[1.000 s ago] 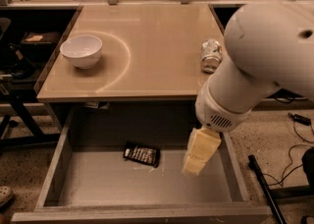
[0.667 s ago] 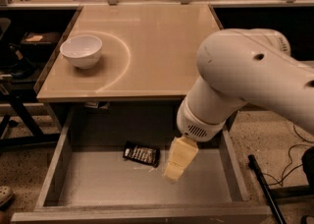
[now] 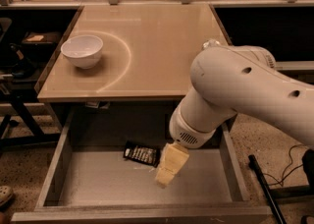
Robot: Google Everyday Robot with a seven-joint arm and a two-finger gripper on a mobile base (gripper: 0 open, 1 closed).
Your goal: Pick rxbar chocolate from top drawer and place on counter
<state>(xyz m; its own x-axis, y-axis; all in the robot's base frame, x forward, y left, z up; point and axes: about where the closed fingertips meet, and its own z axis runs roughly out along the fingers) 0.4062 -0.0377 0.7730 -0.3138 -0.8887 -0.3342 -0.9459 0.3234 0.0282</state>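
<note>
Hanging inside the open top drawer [image 3: 98,183], the gripper [image 3: 169,169] sits just beside the rxbar chocolate [image 3: 141,154] lying on the drawer floor, at its four o'clock; whether its jaws are apart cannot be told.

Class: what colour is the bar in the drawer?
The bar is black with white lettering, camera view; the claw hovers beside it.

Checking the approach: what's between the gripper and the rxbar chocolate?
Camera view: only bare top drawer floor separates the gripper, inside the drawer, from the rxbar chocolate.
</note>
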